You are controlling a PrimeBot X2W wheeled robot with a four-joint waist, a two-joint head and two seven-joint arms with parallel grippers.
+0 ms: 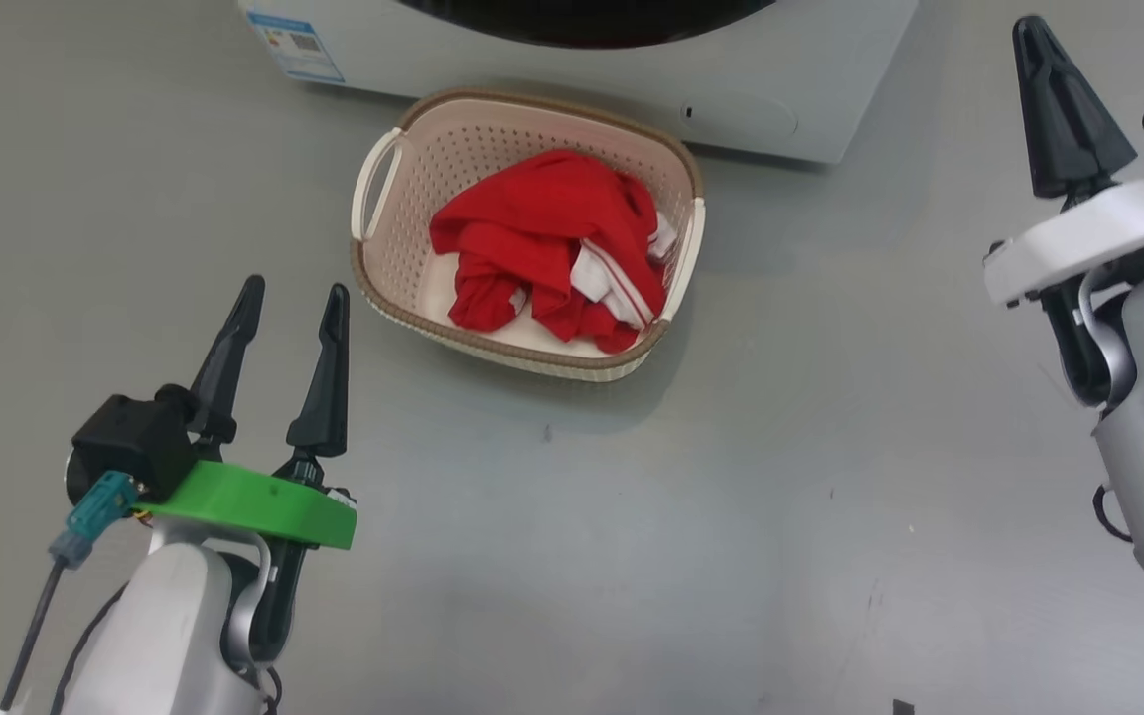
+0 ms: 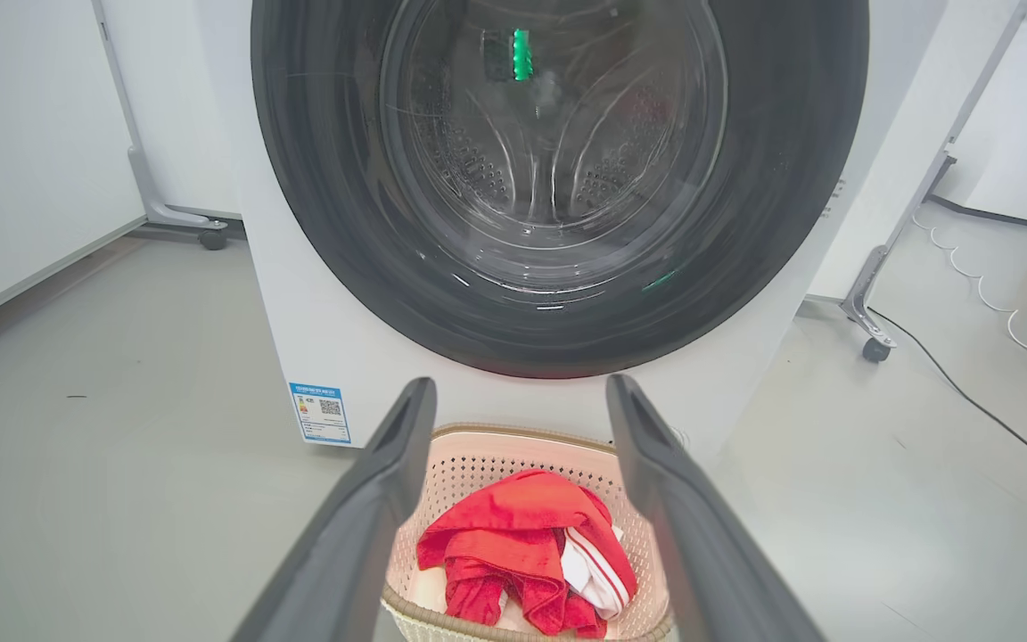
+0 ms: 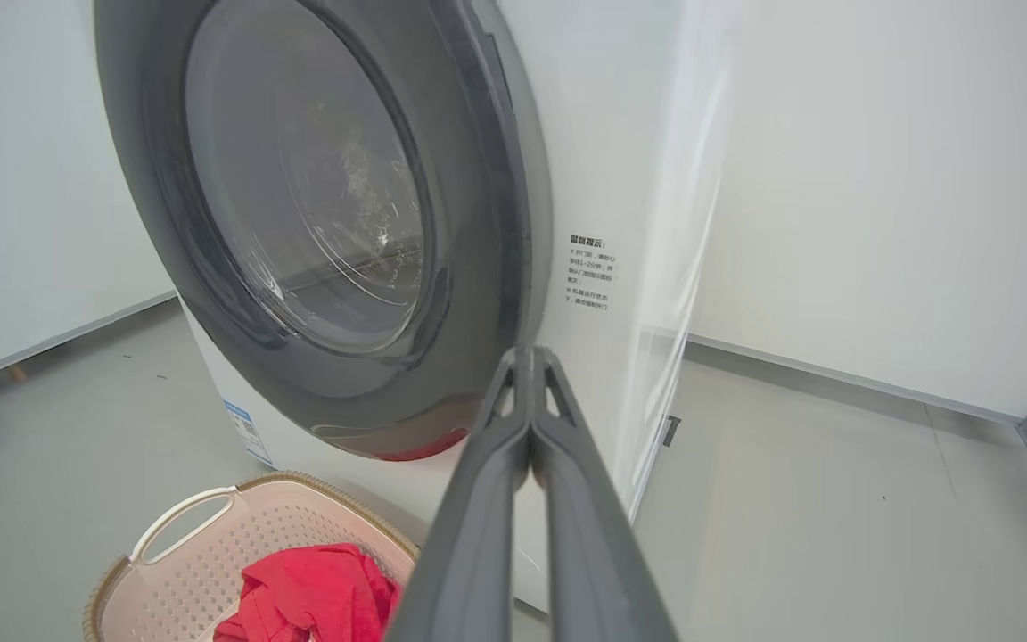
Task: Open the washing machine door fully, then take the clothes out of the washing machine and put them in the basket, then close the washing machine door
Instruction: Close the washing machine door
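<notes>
1. Left gripper [image 1: 295,290]: jaws spread wide, nothing between them; hovers over the floor [image 1: 632,556] at the lower left of the head view, pointing toward the basket.
2. Right gripper [image 1: 1031,35]: jaws pressed together, holding nothing; raised at the right, well apart from the basket.
3. Clothes [image 1: 542,223]: one red bundle with a white striped-trim panel, heaped inside the basket.
4. Basket [image 1: 532,99]: cream, perforated, brown rim; stands on the floor just in front of the washing machine, below the door.
5. Washing machine door [image 2: 317,178]: black ring, clear glass; lies shut against the machine's front, steel drum visible through it.
6. Washing machine [image 1: 810,89]: white; blue sticker [image 1: 294,42] low on its front, robot's left.
</notes>
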